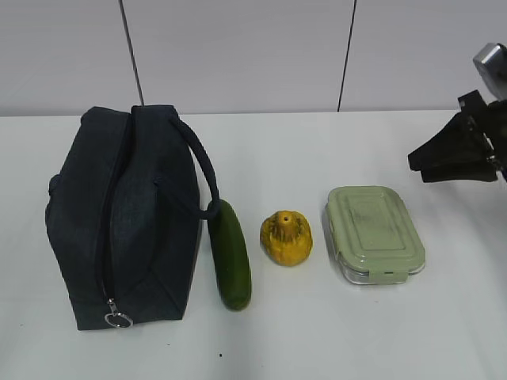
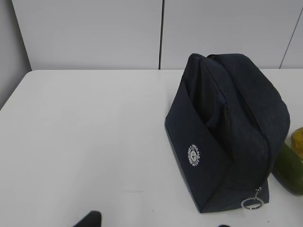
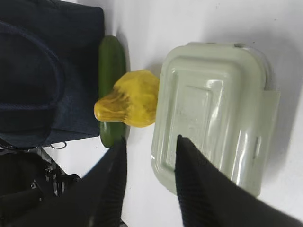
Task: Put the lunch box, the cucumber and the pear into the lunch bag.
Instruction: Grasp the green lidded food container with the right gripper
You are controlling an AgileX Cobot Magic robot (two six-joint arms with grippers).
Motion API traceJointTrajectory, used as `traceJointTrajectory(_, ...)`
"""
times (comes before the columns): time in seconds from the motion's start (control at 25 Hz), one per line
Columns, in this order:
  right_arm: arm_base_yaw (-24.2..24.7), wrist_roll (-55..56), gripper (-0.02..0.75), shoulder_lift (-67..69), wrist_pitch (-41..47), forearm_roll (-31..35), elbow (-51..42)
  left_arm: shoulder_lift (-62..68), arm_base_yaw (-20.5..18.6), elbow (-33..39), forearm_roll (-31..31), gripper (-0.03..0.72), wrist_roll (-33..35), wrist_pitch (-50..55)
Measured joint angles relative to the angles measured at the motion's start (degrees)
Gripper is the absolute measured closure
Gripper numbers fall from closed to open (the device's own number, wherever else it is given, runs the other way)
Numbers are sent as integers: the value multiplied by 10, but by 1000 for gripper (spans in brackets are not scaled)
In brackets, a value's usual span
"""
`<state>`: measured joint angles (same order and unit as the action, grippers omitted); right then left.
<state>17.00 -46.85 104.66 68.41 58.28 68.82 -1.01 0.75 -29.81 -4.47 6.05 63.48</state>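
Observation:
The dark navy lunch bag (image 1: 119,214) (image 2: 227,137) stands at the table's left, its silver ring pull (image 1: 118,320) hanging at the near end. Beside it lie the green cucumber (image 1: 230,255) (image 3: 111,61), then the yellow pear (image 1: 287,237) (image 3: 129,99), then the lunch box (image 1: 373,232) (image 3: 213,109) with its sage-green lid on. My right gripper (image 1: 416,162) (image 3: 151,139) hovers open above the box's edge, with nothing between its fingers. My left gripper (image 2: 158,222) is open over bare table left of the bag; only its fingertips show.
The white table (image 1: 317,332) runs back to a pale panelled wall. The bag's padded loop handle (image 1: 204,170) hangs over towards the cucumber's far end. In the left wrist view, the cucumber (image 2: 289,168) and a sliver of the pear (image 2: 298,139) show at the right edge.

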Motion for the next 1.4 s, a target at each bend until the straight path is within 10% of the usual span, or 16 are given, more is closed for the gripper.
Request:
traceJointTrajectory(0.76, 25, -59, 456, 17, -6, -23, -102, 0, 0, 0, 0, 253, 0, 0)
traceJointTrajectory(1.4, 80, -87, 456, 56, -11, 97, -75, 0, 0, 0, 0, 253, 0, 0)
